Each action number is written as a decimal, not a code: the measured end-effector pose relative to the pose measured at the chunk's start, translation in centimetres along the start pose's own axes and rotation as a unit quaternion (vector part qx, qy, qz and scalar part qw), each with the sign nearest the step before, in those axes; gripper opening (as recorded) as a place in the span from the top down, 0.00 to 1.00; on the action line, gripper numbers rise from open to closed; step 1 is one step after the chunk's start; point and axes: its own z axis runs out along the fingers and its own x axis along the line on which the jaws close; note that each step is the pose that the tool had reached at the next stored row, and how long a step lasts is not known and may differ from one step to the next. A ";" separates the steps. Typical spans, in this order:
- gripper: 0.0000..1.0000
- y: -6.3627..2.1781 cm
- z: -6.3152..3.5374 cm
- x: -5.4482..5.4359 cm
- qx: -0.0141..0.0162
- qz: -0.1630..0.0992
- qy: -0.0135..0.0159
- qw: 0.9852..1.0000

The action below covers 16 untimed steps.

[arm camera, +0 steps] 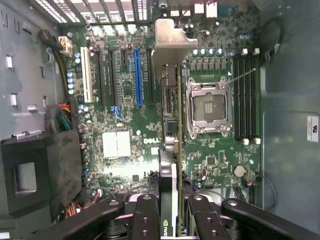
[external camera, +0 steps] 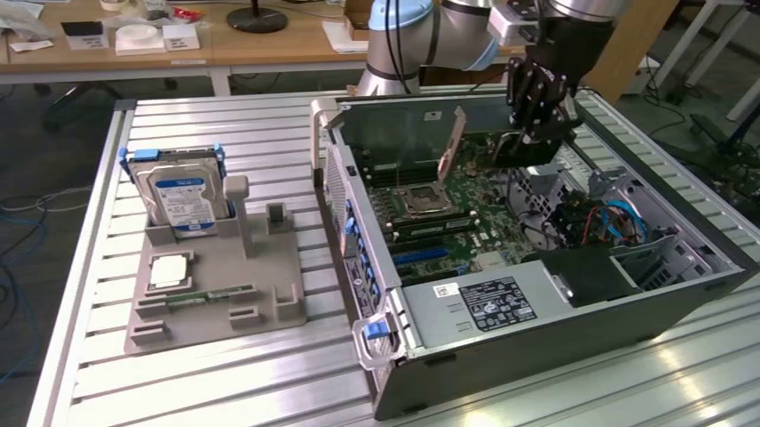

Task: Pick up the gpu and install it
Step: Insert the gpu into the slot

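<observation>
My claw (arm camera: 172,207) is clenched on the gpu (arm camera: 171,145), edge-on above the motherboard (arm camera: 125,165) near the blue slot (arm camera: 138,75). I judge it light, stiff and fragile. Best pinched by its flat faces, clear of the contacts.

exterior view high, oblique, farther off, wrist view close above motherboard (arm camera: 150,122) (shared by both)

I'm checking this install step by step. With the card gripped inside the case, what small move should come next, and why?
Probably a small sideways move toward the case's rear panel, to line the card up with the slot before lowering. The end effector is shut on the gpu, which stands edge-on over the board near the blue slot. It is not seated yet, so go gently.
</observation>
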 end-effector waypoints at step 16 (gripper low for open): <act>0.73 2.30 0.56 0.9 0.000 0.000 0.000 1.000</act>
